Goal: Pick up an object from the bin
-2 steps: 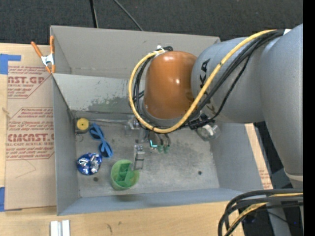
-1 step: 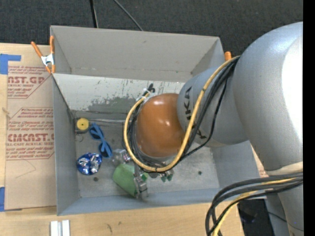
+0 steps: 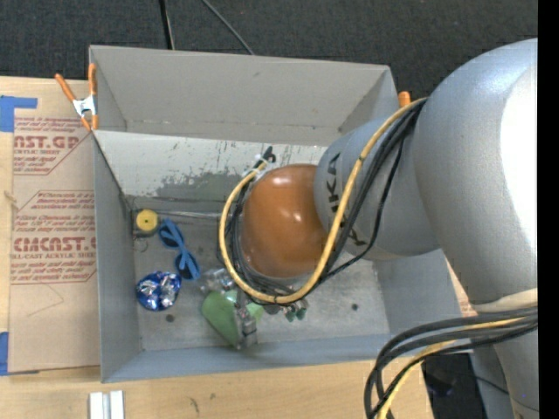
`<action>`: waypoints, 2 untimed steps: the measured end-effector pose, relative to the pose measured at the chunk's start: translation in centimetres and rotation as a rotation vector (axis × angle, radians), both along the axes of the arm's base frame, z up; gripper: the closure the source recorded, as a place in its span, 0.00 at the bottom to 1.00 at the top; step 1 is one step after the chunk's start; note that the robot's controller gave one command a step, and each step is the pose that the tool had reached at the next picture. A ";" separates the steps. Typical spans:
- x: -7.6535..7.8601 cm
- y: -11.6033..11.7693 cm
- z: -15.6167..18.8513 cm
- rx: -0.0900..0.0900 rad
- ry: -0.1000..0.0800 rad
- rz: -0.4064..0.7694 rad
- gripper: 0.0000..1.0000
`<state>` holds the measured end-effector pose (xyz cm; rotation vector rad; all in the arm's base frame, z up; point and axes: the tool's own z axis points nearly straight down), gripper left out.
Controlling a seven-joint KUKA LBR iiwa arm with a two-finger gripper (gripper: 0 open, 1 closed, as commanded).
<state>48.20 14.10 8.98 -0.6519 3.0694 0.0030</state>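
the gripper [image 3: 245, 323] is sitting at the green lump's [image 3: 218, 311] right edge; whether it is open or closed i cannot tell; nothing is being lifted yet.

Bulky silver-grey arm [image 3: 476, 147], glossy orange wrist cover [image 3: 279, 221], looped yellow and black cables [image 3: 224, 230]

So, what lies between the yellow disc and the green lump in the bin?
A blue strap lies there, on the bin floor between the yellow disc and the green lump. The camera view shows this.
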 end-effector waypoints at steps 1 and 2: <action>4.3 -9.5 9.6 -0.005 -0.004 0.236 1.00; 4.4 -8.1 27.0 -0.002 -0.009 0.238 1.00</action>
